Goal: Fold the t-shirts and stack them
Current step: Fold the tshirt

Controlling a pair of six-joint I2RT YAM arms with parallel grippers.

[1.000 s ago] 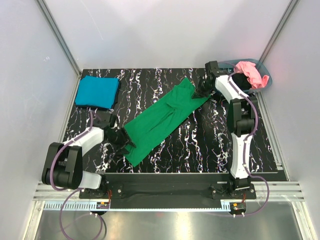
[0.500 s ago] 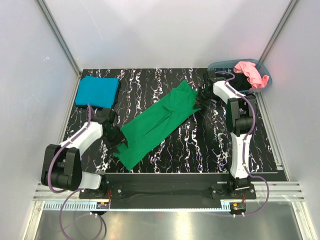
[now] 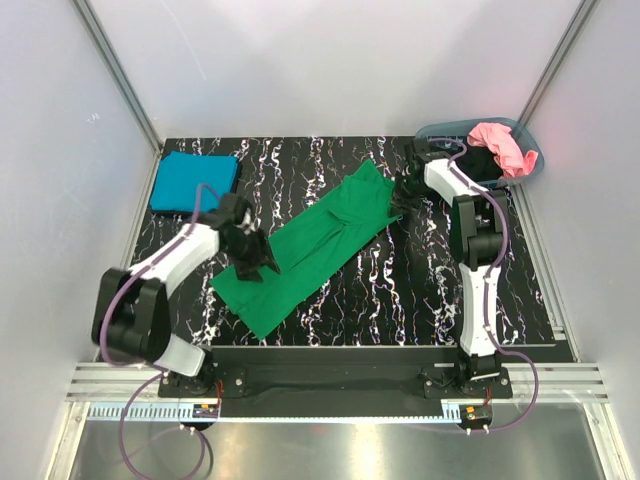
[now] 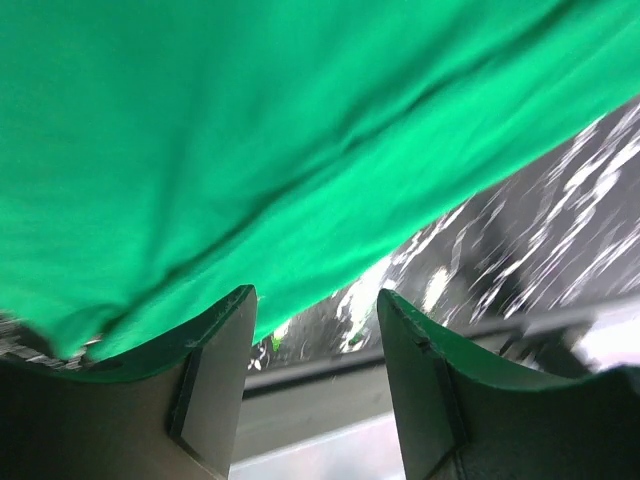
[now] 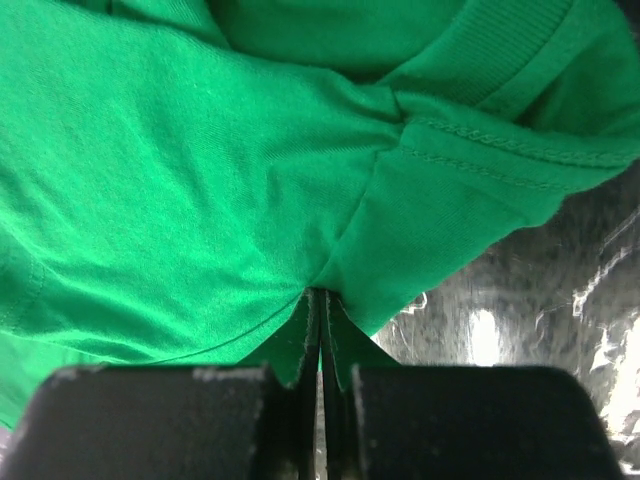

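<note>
Left gripper [image 4: 315,300]: near left, at the hem end of the bright green soft-cloth t-shirt [image 3: 320,240]. Its jaws stand apart with bare table showing between them. No cloth drapes over either finger, and nothing is pinched.
Green shirt: lies as a long diagonal strip on the black, white-veined table [image 3: 420,290], running from near left to far right.
Right gripper [image 5: 322,300]: at the far-right end of the strip, clamped tight on a fold of green cloth beside the ribbed collar.
Step, as judged: straightening the strip before a fold.
Doing it well: the left jaws should take a firm bite of hem before any pull. The right works as an anchor. Draw along the strip's own line and stay low, so the creases pull out evenly.
Wrist views only: how each set of fingers meets the cloth, which the arms hide from above.
Top view only: a folded teal blue t-shirt [image 3: 195,183] lies far left, well apart. Far right, a grey-blue plastic oval basket [image 3: 440,132] holds a pink t-shirt [image 3: 503,148].
</note>
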